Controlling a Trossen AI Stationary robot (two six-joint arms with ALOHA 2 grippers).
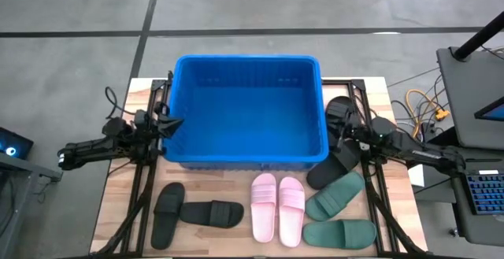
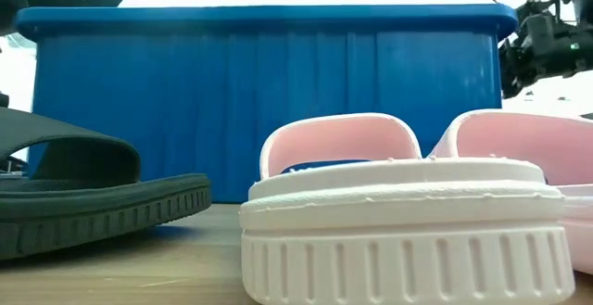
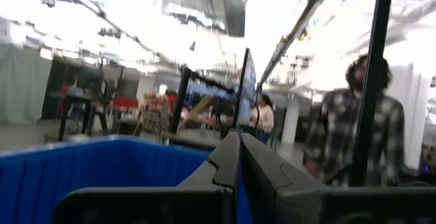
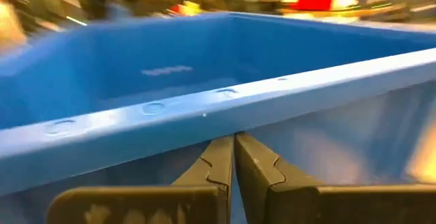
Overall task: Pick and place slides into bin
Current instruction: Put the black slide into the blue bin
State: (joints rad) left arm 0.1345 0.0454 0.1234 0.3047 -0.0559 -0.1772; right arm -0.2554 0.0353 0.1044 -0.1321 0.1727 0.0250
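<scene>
Four black slides, apparently; two pink, two green.

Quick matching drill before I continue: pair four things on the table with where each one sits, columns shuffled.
Things:
1. pink slides
2. green slides
3. left gripper
4. bin

Places:
A. against the bin's left wall
B. middle of the table, nothing inside it
C. in front of the bin, near the middle, side by side
D. front right part of the table

Pairs: 1-C, 2-D, 3-A, 4-B
</scene>
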